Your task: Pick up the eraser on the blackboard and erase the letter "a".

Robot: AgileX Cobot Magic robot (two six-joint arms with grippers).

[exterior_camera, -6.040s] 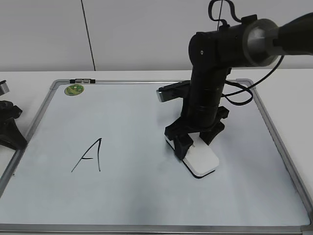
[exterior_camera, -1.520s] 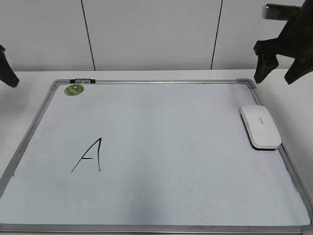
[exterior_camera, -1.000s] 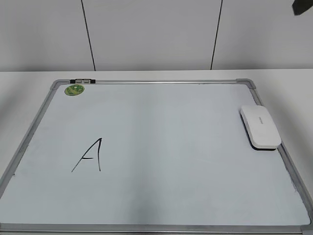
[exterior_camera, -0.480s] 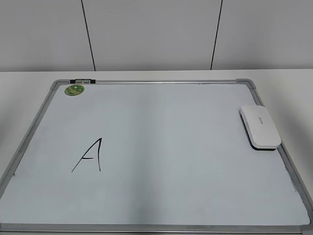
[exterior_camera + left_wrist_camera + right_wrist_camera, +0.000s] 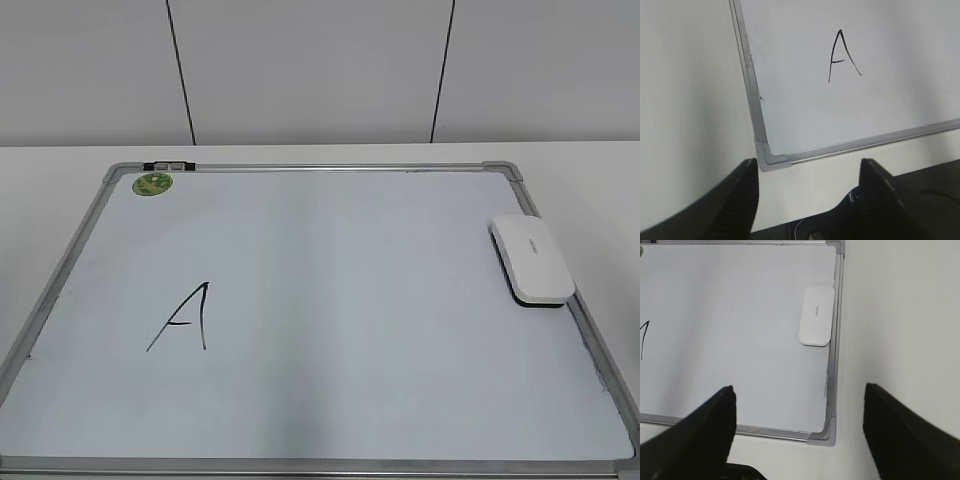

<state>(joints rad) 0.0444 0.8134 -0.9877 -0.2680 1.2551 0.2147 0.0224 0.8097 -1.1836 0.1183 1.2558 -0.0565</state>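
Observation:
The white eraser [image 5: 532, 259] lies flat on the blackboard's right side, against the frame; it also shows in the right wrist view [image 5: 816, 322]. The blackboard [image 5: 330, 168] is a white board with a silver frame. No small "a" shows on it; only a large capital "A" [image 5: 184, 317] is there, also seen in the left wrist view [image 5: 842, 55]. My left gripper [image 5: 807, 172] is open and empty, high above the board's near left corner. My right gripper [image 5: 799, 400] is open and empty, high above the near right corner. Neither gripper shows in the exterior view.
A round green sticker [image 5: 152, 183] sits at the board's far left corner. The board lies on a white table [image 5: 570, 165] with a white panelled wall behind it.
Six seconds ago my right gripper held the eraser at the board's middle. The eraser now lies by the right frame. Both arms rose out of the exterior view over the last 1.5 seconds.

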